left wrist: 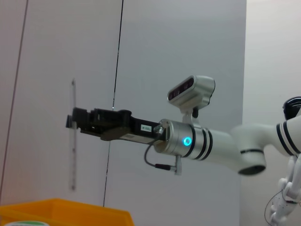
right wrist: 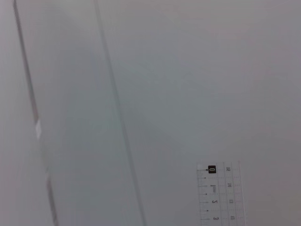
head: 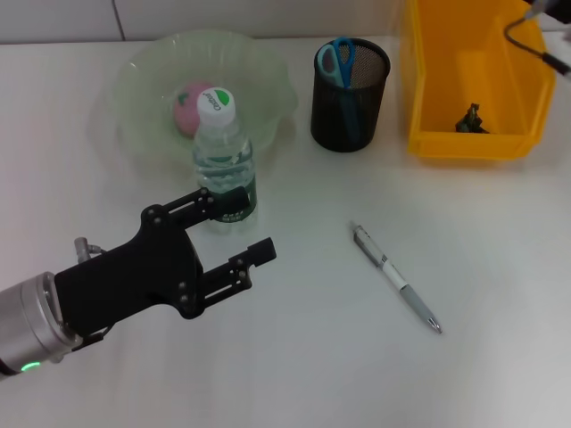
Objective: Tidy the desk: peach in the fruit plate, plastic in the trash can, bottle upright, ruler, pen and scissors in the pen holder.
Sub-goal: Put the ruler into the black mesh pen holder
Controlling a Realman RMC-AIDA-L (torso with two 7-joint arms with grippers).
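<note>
The pen (head: 395, 277) lies loose mid-desk (head: 500, 357), still to go in the holder (head: 350, 96). The right gripper (left wrist: 80, 123) grips what looks like the clear ruler (left wrist: 73, 134) on end, probably for dropping in. The left gripper (head: 236, 239) hangs open beside the upright bottle (head: 221, 160).

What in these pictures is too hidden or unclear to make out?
Peach: head view, partly behind the bottle.
Bottle label: head view, left gripper covers part.
Dark item in yellow bin: head view, too small to identify.
Ruler: right wrist view, cut by the edge.
Right gripper: outside head view; only left wrist view shows it.
</note>
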